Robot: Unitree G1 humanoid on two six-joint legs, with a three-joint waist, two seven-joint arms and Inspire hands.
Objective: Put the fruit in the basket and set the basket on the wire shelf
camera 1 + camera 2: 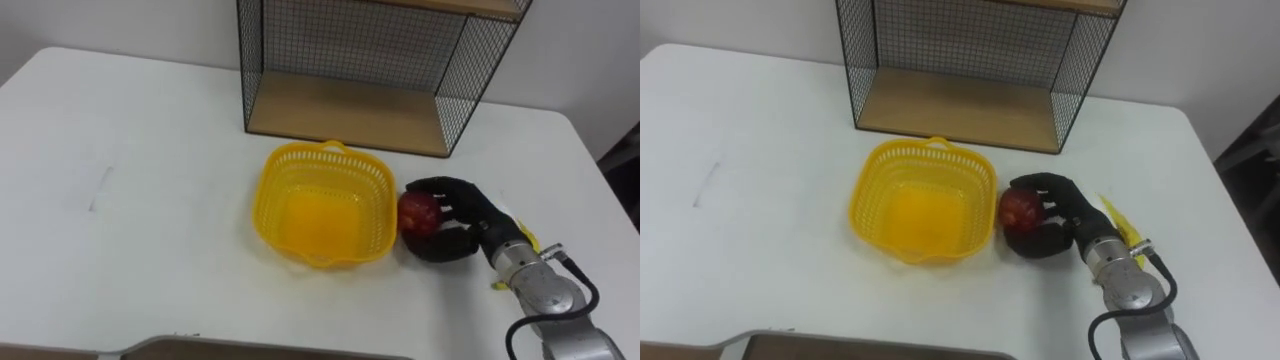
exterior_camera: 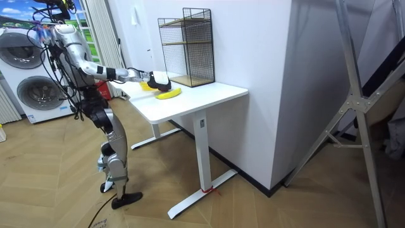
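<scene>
Finding 1: The right hand (image 1: 470, 226) is closed round an apple (image 1: 420, 212), fingers curled over the top and thumb below. The apple sits just right of the basket (image 1: 268, 190), close to its rim. Whether it has left the table (image 1: 130, 170) cannot be told.

Finding 2: The basket holds no fruit. It stands near the table's middle, in front of the shelf (image 1: 340, 110) and apart from it.

Finding 3: A banana (image 1: 1118, 218) lies on the table beside the right wrist, partly hidden by the arm.

Assessment: The apple looks firm, round and smooth, so it could roll or slip. A wrap across its widest part suits it, and it should be let go low inside the basket. The banana is likely softer and bruises easily, so it is best taken lightly at mid-length. The basket appears to be light, flexible plastic mesh. Its rim may bend under the load, so take hold at the rim tab or opposite walls. The step in hand is fruit 1 of 2, with the shelf placing not yet begun.
</scene>
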